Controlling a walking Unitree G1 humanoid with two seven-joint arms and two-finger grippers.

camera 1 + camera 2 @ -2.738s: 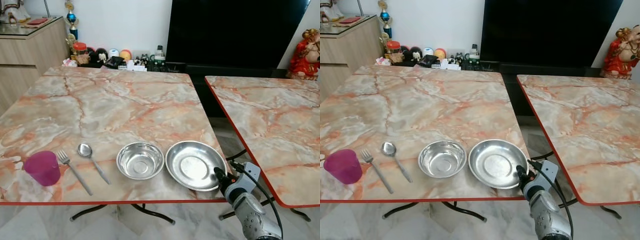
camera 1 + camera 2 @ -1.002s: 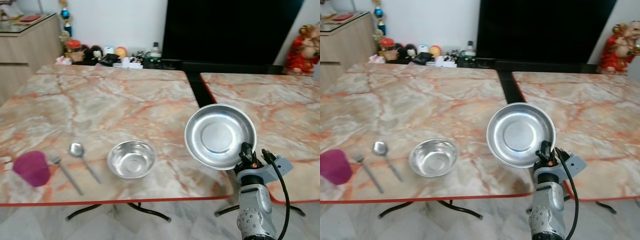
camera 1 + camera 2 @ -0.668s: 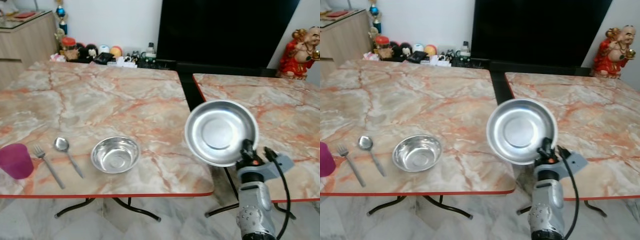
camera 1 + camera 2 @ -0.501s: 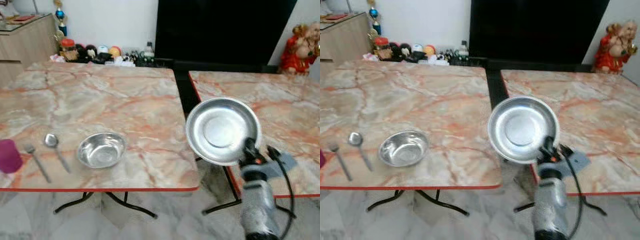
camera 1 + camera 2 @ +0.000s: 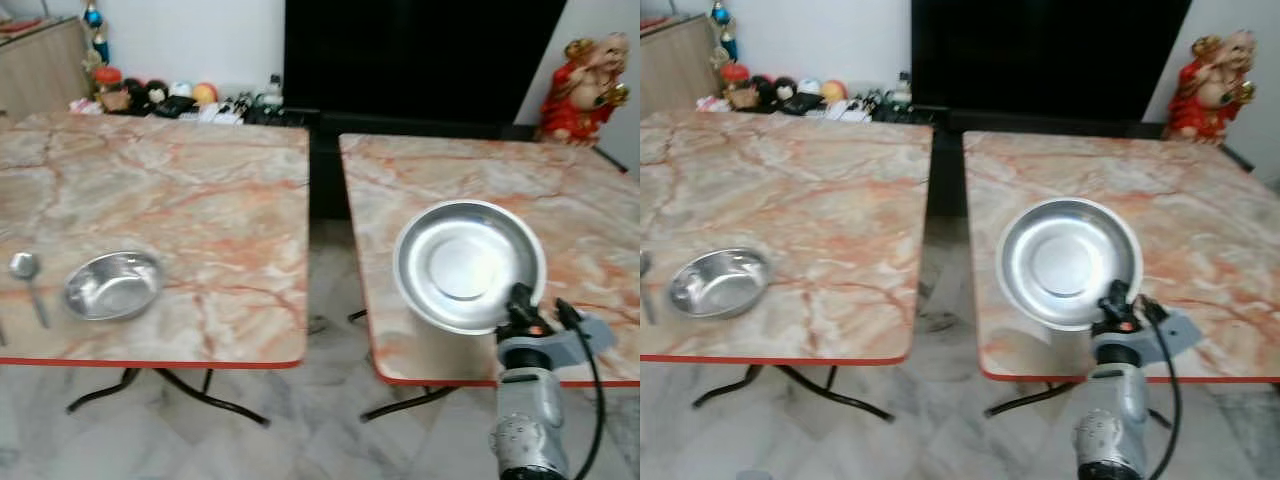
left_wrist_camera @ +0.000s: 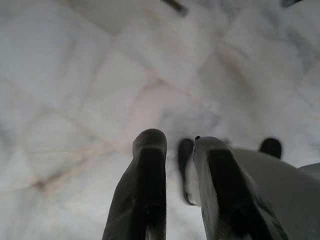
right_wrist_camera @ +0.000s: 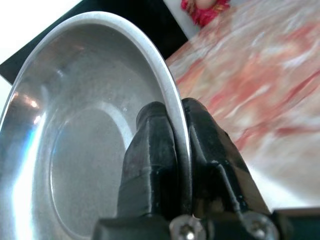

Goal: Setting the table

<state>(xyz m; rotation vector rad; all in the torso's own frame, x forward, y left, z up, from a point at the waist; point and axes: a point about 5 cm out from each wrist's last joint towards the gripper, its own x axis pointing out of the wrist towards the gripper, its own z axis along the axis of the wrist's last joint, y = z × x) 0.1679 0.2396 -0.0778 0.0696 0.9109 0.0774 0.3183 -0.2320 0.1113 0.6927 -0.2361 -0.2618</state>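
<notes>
My right gripper (image 5: 518, 297) is shut on the near rim of a round steel plate (image 5: 468, 262), held up and tilted over the near edge of the right marble table (image 5: 560, 180). In the right wrist view the two fingers (image 7: 150, 150) pinch the plate's rim (image 7: 165, 75) between them. A steel bowl (image 5: 112, 284) and a spoon (image 5: 24, 268) lie on the left marble table (image 5: 200, 190). My left gripper (image 6: 179, 142) hangs idle over the floor, slightly open and empty.
A gap of tiled floor (image 5: 325, 300) separates the two tables. A black screen (image 5: 420, 60) stands behind them, with a red figurine (image 5: 582, 75) at the back right and small ornaments (image 5: 170, 95) at the back left.
The plate was lifted off the left table and is carried to the right. The whole view has swung right, so the cup and fork have left the picture.
</notes>
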